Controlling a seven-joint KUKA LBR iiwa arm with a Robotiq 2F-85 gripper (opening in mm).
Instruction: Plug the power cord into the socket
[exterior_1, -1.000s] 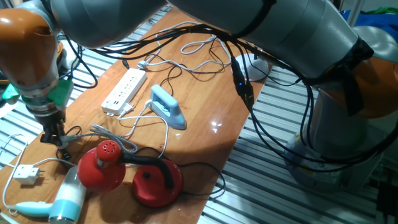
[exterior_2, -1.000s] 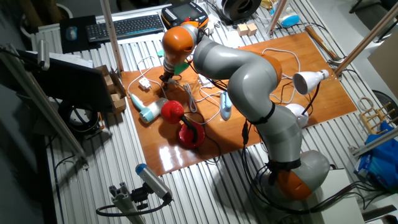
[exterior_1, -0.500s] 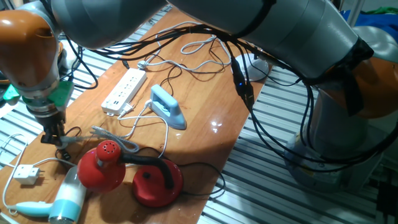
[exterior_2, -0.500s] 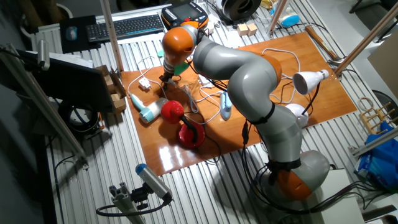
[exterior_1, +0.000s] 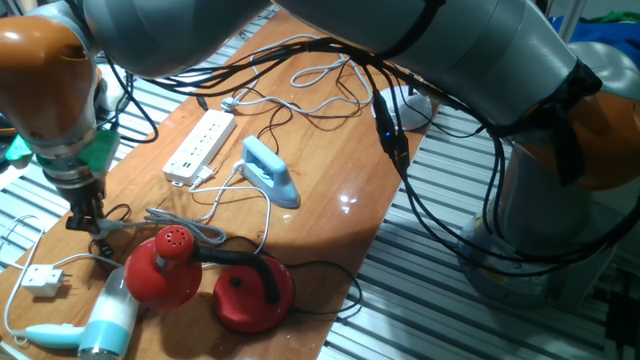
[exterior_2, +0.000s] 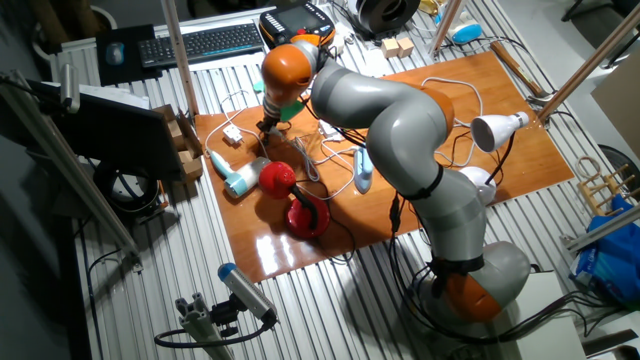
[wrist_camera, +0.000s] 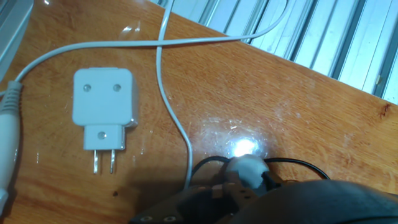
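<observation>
My gripper (exterior_1: 88, 222) is down at the table's left end, far from the socket. In the hand view its dark fingers (wrist_camera: 205, 202) close on a small whitish plug (wrist_camera: 245, 168). The grey braided power cord (exterior_1: 190, 230) runs from the gripper toward the light-blue iron (exterior_1: 272, 172). The socket, a long white power strip (exterior_1: 200, 145), lies beyond the iron. A thin black cord (wrist_camera: 298, 167) crosses under the plug.
A white boxy plug adapter (wrist_camera: 102, 106) with its white cord (wrist_camera: 171, 118) lies left of the gripper. A red desk lamp on its base (exterior_1: 250, 290) and a hair dryer (exterior_1: 100, 320) stand near the front. More cords (exterior_1: 310, 90) lie at the back.
The loose stretch of braided cord beside the gripper has shifted slightly. The gripper and arm have barely moved.
</observation>
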